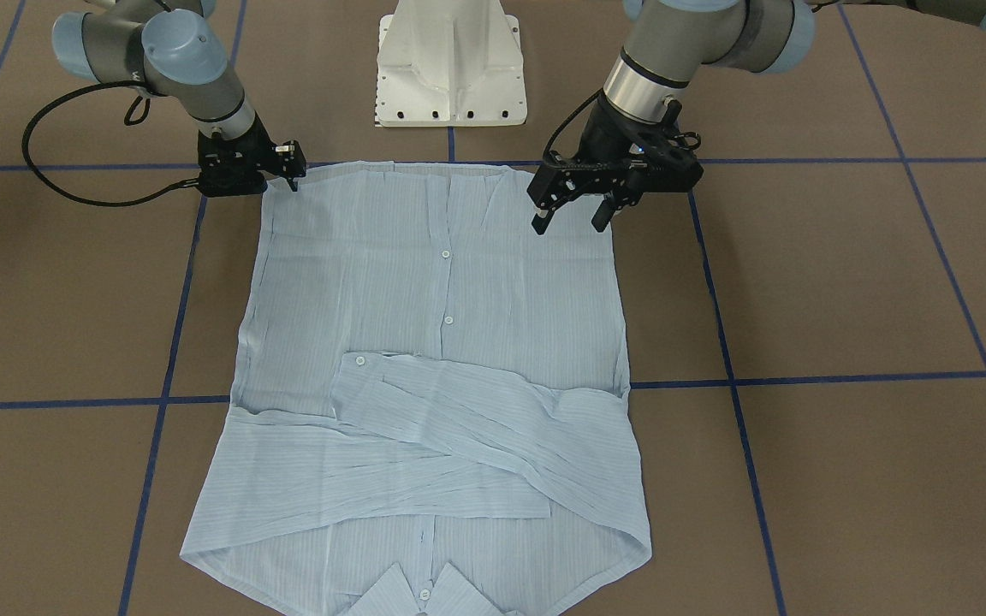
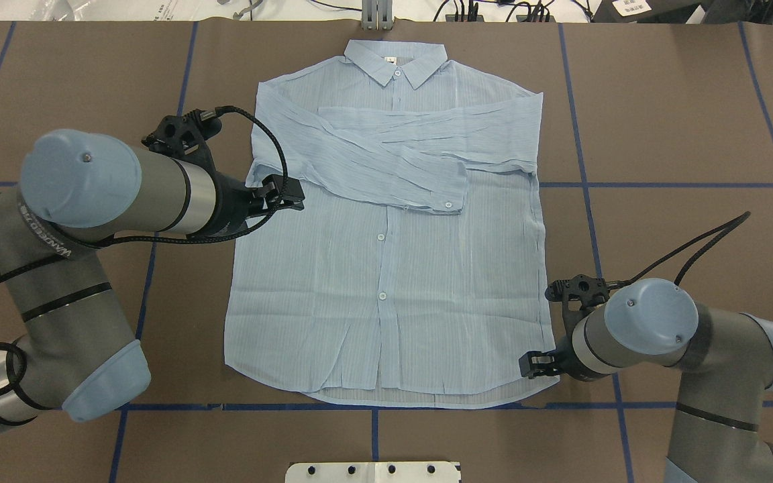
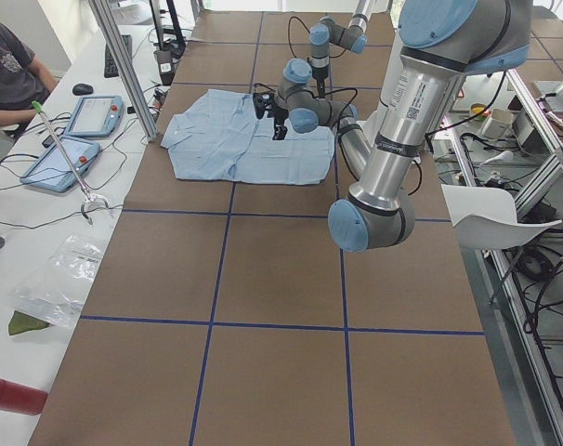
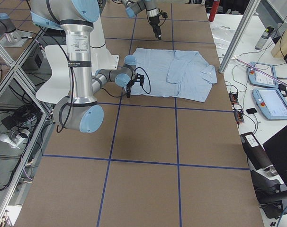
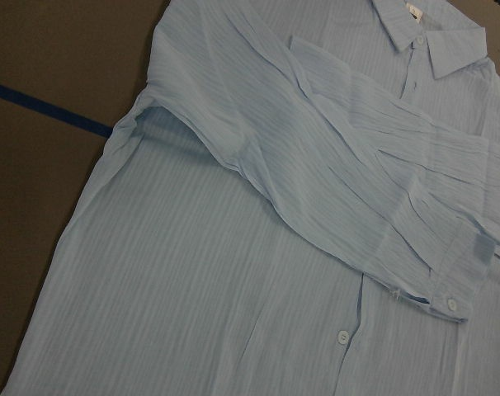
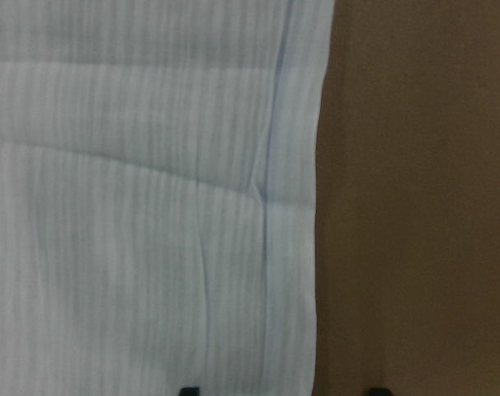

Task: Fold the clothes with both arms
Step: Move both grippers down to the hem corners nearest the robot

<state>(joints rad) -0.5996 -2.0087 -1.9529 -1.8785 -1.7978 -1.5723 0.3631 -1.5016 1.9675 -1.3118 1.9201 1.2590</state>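
The pale blue shirt (image 2: 386, 282) lies flat on the table, buttons up, collar (image 2: 396, 64) on the side far from the robot. Both sleeves are folded across its chest (image 1: 459, 428). My left gripper (image 1: 572, 224) hangs open above the shirt's left side, near the armpit (image 2: 284, 193); its wrist view looks down on the crossed sleeves (image 5: 332, 190). My right gripper (image 2: 529, 365) is low at the hem's right corner and open. The tips of its fingers (image 6: 189, 390) straddle the shirt's side edge (image 6: 312, 206), with nothing held.
The white pedestal base (image 1: 450, 68) stands just behind the hem. The brown table (image 2: 682, 121) carries blue tape lines. A seated person (image 3: 7, 65) and tablets (image 3: 96, 116) are at a side bench. A red bottle (image 3: 12, 395) lies there too.
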